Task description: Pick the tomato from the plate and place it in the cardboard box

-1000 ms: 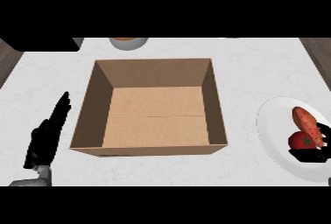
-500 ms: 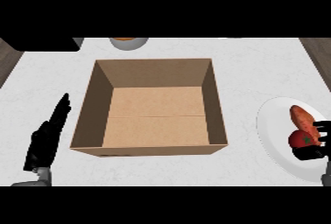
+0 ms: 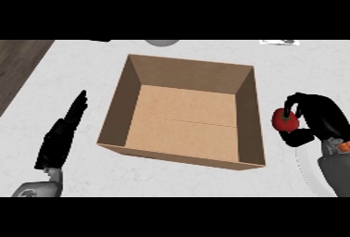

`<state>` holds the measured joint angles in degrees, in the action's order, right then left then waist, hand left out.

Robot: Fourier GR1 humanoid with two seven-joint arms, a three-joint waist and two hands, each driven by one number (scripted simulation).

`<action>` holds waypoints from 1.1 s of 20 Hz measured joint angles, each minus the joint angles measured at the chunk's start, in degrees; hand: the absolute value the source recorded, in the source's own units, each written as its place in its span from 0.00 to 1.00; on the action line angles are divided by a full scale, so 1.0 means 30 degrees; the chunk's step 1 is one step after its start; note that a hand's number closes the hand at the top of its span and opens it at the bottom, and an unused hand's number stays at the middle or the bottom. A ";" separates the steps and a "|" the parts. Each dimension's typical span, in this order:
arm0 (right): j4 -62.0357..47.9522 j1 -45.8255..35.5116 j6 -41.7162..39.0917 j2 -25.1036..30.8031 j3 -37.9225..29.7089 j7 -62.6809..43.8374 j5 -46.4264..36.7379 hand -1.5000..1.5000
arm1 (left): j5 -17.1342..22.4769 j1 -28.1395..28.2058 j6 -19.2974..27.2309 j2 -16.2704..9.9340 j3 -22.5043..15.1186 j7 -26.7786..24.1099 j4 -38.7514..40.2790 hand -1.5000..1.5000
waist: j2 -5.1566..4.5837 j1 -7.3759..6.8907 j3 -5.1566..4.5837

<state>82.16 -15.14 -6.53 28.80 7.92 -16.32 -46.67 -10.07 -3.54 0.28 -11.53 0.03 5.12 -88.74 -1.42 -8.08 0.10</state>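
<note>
Curling round a tomato (image 3: 284, 120), the right hand (image 3: 315, 121) cradles its sides (smooth, soft, bruisable) beside the box (image 3: 183, 115); left hand (image 3: 61, 139) flat.

Even, diffuse light falls across the white counter (image 3: 171, 178), with no single source evident and no glare on its surface. The cardboard box (image 3: 184, 115) at the centre of the frame shows the strongest shading: its left inner wall is dark brown, its floor paler tan. A thin, soft shadow runs along the box's lower edge. The black right hand (image 3: 318, 118) at the right of the frame reads as a near-flat silhouette, while the tomato (image 3: 284, 121) carries a faint highlight.
</note>
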 measured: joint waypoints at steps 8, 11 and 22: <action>-0.1916 -0.4397 -0.1496 0.1965 0.1421 1.0276 0.1851 1.00 | -0.0397 -0.0187 0.0346 0.0461 -0.0411 -0.0009 0.0280 0.50 | -0.0091 0.0272 0.0048; -0.3036 -0.5809 -0.2502 0.1584 0.0817 1.3486 0.4019 1.00 | -0.0418 -0.0065 0.0436 0.0408 -0.0275 -0.0071 0.0296 0.50 | -0.0033 0.0552 0.0044; -0.7733 -1.1548 -0.6742 -0.0225 -0.0405 1.8409 0.8782 1.00 | -0.0533 0.0656 0.0935 0.0465 0.0256 -0.0208 0.0363 0.50 | 0.0305 0.1849 -0.0024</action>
<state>58.96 -49.78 -26.76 28.12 6.71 38.91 -20.33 -11.66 -1.57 3.09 -10.14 0.80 4.50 -87.66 -0.50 -2.54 0.03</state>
